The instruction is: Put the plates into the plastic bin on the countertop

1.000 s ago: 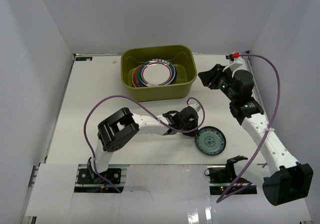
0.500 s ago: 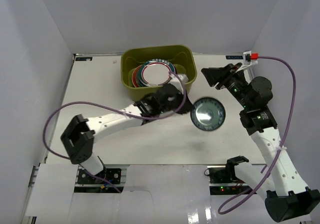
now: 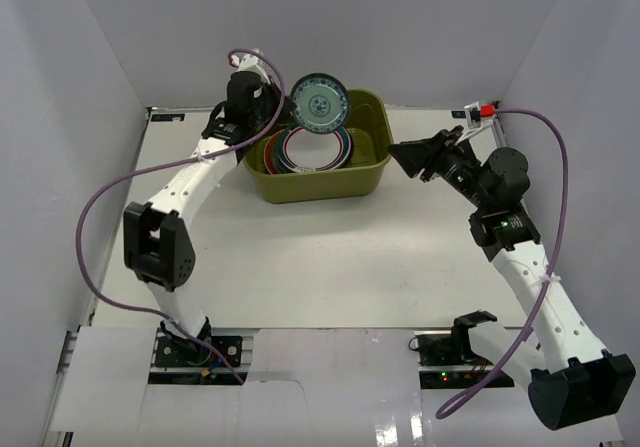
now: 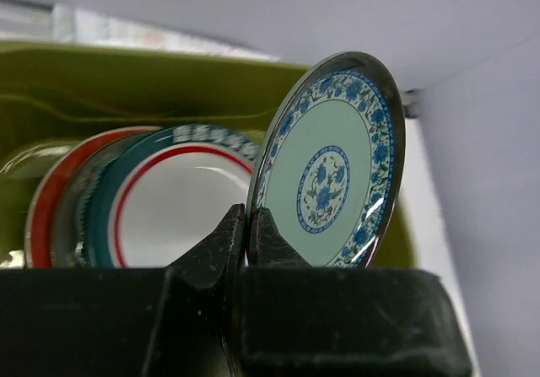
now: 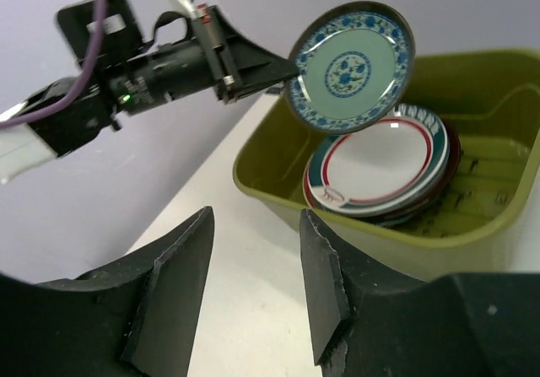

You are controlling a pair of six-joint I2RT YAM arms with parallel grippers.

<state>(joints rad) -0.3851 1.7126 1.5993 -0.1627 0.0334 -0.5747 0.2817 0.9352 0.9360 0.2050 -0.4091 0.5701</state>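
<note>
The small teal plate [image 3: 321,99] has been raised from the countertop [image 3: 330,257] to above the plastic bin's [image 3: 372,172] rear, its rim clamped by the left gripper [image 4: 247,227]. Right of the bin, the right gripper's [image 5: 255,218] fingers are parted.

Small plate [image 4: 333,162]: pale teal, blue floral rim, medallion; stacked plate [image 5: 380,162]: white, red-teal rings; bin [image 3: 320,182]: olive-green.
</note>
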